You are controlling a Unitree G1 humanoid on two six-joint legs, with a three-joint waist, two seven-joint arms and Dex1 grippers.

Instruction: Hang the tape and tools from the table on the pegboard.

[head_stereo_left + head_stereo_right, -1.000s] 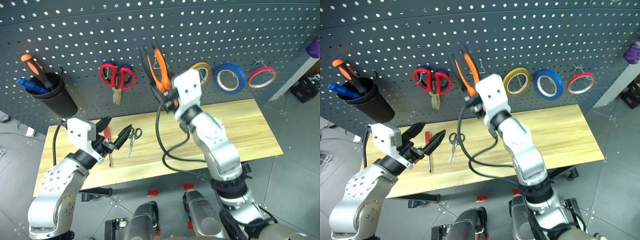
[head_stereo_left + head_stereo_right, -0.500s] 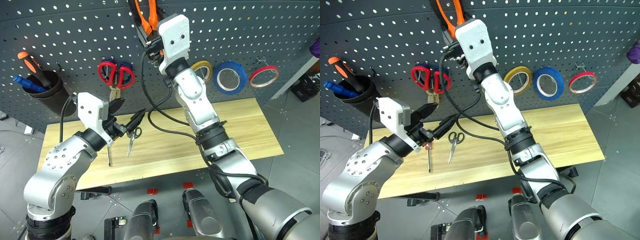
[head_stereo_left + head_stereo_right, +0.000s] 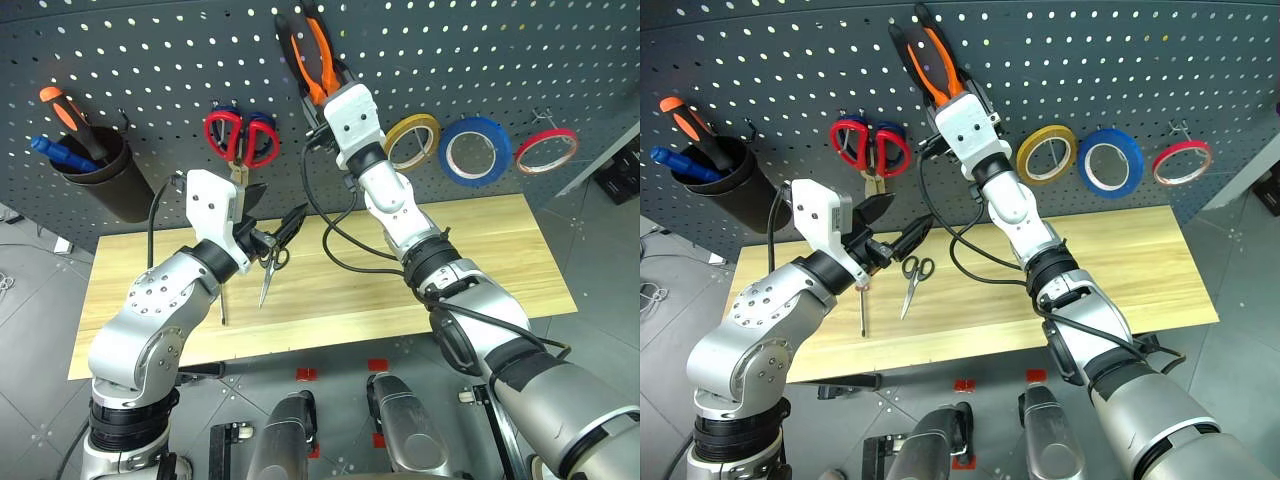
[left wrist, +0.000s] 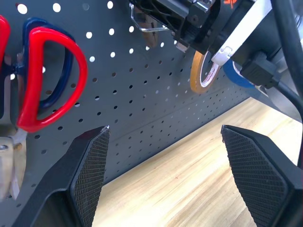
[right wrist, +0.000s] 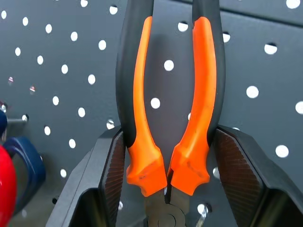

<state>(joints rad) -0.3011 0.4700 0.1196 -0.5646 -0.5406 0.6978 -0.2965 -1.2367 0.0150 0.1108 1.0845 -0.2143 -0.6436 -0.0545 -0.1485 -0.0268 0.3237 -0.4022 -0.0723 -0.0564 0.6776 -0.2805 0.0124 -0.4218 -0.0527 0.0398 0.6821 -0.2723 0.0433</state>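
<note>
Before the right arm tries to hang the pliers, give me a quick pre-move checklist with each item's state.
1. Right tool clamped on the pliers: ok, fingers press both handles near the pivot.
2. Pliers handles point up against the pegboard: ok.
3. Handles caught on a hook: cannot tell.
4. Left tool open, holding nothing, over the table: ok.
5. Black-handled scissors and red-handled screwdriver hung: not ok, both lie on the table.
6. Blue tape on the pegboard: ok.
</note>
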